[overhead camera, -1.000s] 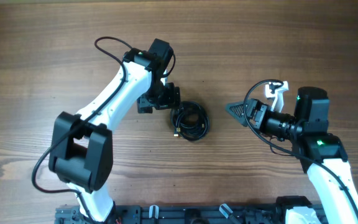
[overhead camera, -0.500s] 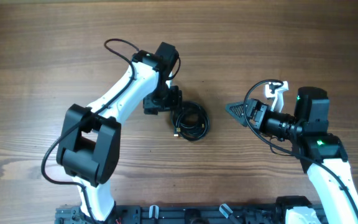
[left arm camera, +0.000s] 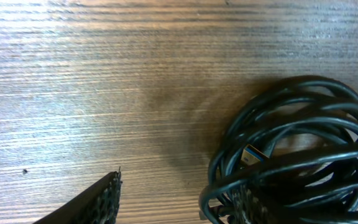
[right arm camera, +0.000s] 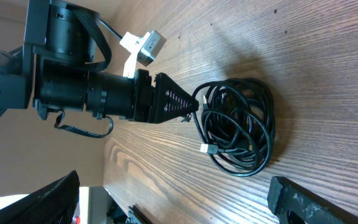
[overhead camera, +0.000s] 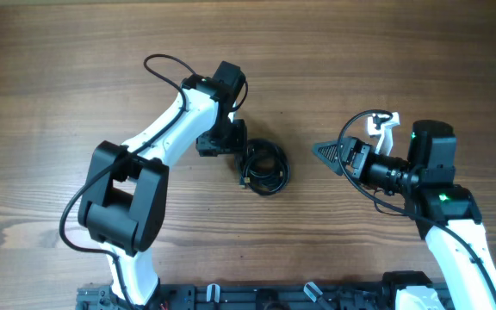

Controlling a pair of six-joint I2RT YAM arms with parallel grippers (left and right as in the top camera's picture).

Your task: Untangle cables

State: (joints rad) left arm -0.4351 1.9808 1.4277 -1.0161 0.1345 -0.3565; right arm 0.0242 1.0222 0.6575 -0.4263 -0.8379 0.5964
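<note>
Straddling the left edge of the cables (overhead camera: 263,166), my left claw (overhead camera: 233,139) is spread, not clenched. One finger (left arm camera: 101,200) shows over bare tabletop (overhead camera: 76,69) left of the coil, and the other sits half hidden behind the coil's outer strands, with nothing gripped. The cables lie in one knotted black coil, with a small plug (left arm camera: 253,155) showing among the loops. Well to the right of the coil, my right claw (right arm camera: 174,180) gapes wide and empty, facing it.
</note>
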